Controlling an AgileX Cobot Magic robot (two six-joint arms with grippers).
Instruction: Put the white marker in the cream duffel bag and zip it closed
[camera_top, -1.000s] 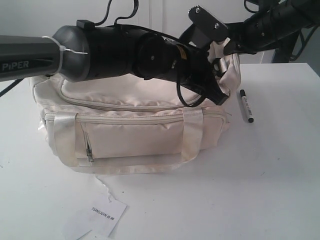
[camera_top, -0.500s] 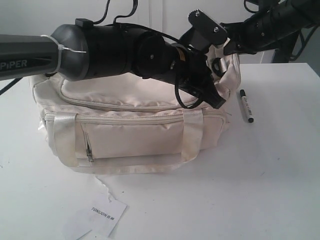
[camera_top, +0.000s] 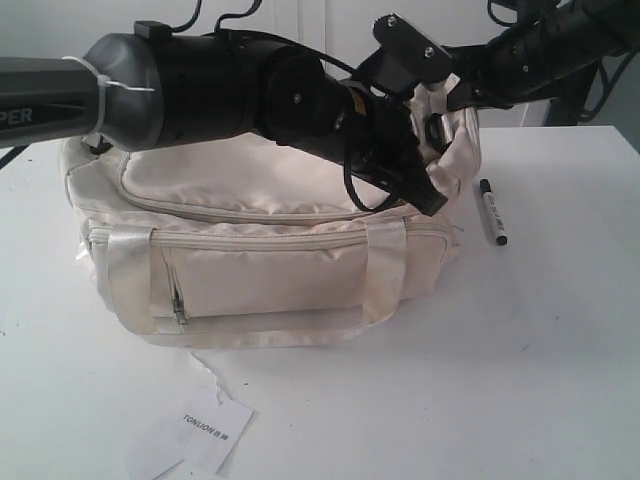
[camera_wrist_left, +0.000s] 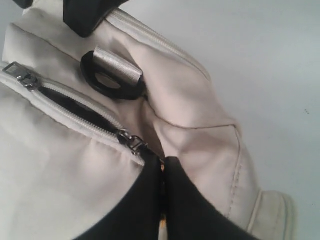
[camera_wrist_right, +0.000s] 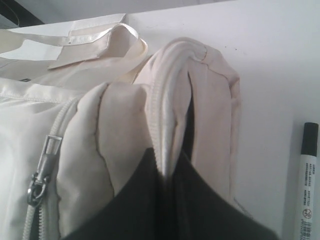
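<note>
The cream duffel bag (camera_top: 260, 270) lies on the white table, front pocket toward the camera. Both arms meet at its right end. My left gripper (camera_top: 432, 205) reaches across the top and is shut on the zipper pull (camera_wrist_left: 134, 144), beside a short open stretch of zip (camera_wrist_left: 75, 107). My right gripper (camera_top: 445, 108) is shut on a raised fold of the bag's end along the zip edge (camera_wrist_right: 167, 125). The white marker (camera_top: 492, 212) lies flat on the table just right of the bag, also in the right wrist view as the marker (camera_wrist_right: 307, 190), untouched.
A white paper tag (camera_top: 215, 432) lies on the table in front of the bag. A black strap clip (camera_wrist_left: 107, 82) sits on the bag's end. A second zip slider (camera_wrist_right: 40, 172) hangs on the bag's top. The left arm's thick black body (camera_top: 200, 90) spans the bag's top.
The left arm has risen and shifted slightly left over the bag, its gripper still at the bag's right end. The right gripper, the marker and the tag have not moved.
</note>
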